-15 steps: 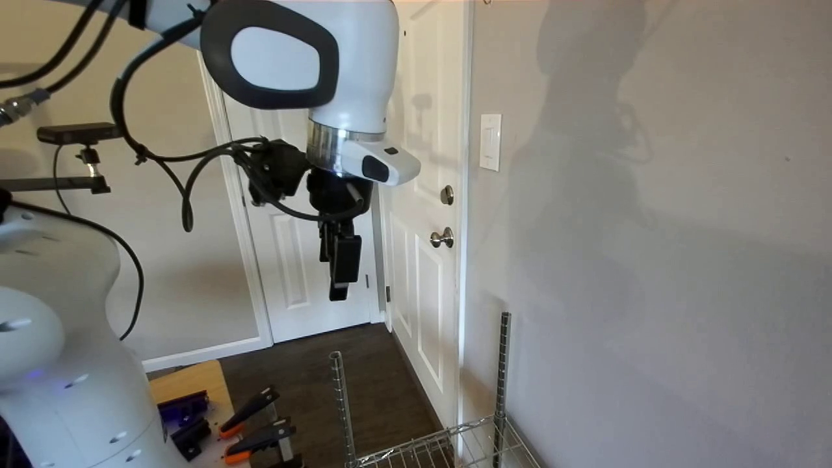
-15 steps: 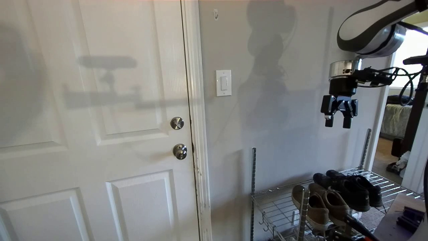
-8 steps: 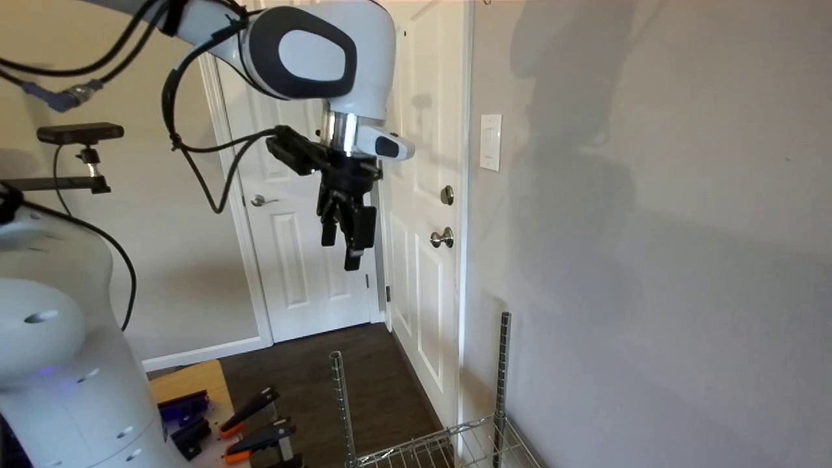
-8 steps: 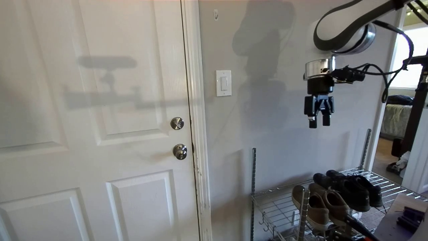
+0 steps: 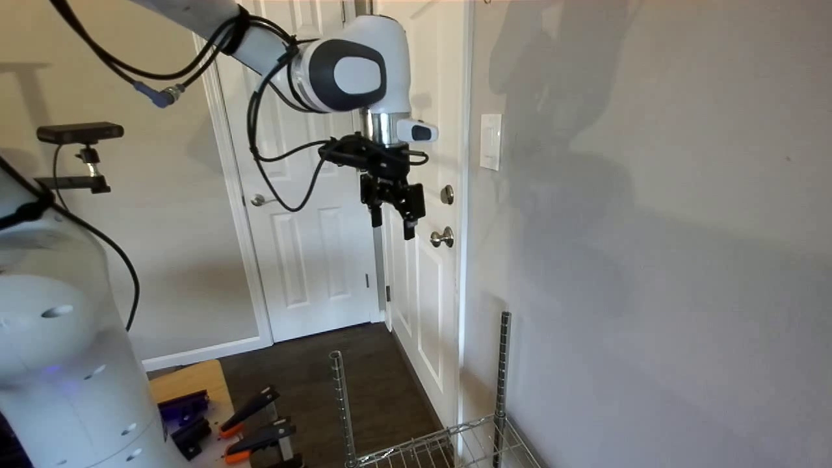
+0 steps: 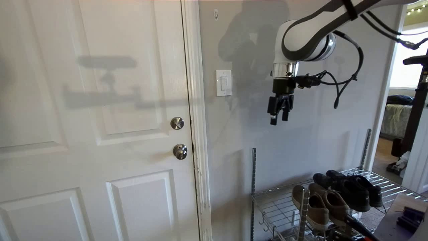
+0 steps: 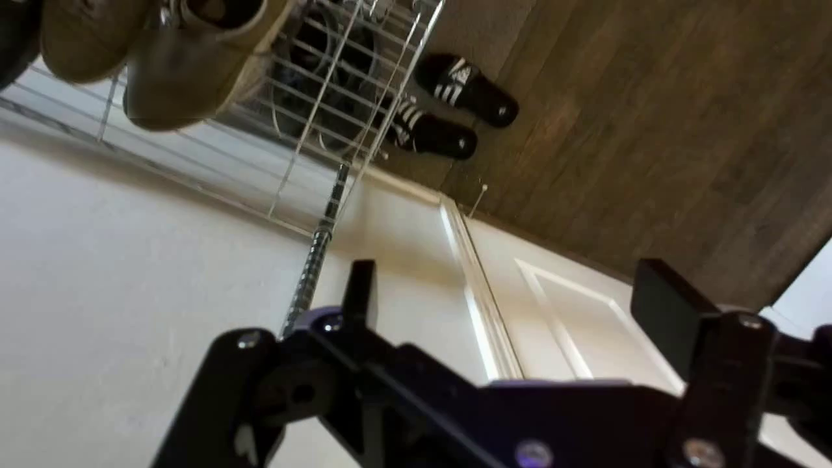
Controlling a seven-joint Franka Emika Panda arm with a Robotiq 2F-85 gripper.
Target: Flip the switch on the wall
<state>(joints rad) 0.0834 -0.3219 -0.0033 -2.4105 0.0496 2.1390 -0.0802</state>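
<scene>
The switch (image 5: 491, 142) is a white upright plate on the off-white wall (image 5: 682, 247), beside the door frame. It also shows in an exterior view (image 6: 223, 83), fully uncovered. My gripper (image 5: 393, 224) is black and points down. It is left of the switch and lower in that view, and right of it and lower in an exterior view (image 6: 279, 117). It touches neither the switch nor the wall. In the wrist view the gripper (image 7: 511, 289) has its fingers wide apart with nothing between them. The switch is out of the wrist view; the wall (image 7: 130, 292) shows there.
A white panelled door (image 6: 133, 160) with a round metal knob (image 6: 180, 151) stands beside the switch. A wire rack (image 6: 274, 209) with shoes (image 6: 317, 209) stands below the gripper, and its metal post (image 6: 253, 180) rises along the wall. Black sandals (image 7: 442, 135) lie on the floor.
The arm has moved across, nearer the switch: rightward and up in an exterior view, leftward in an exterior view. The wrist has turned somewhat. The gripper stays open. The switch looks the same.
</scene>
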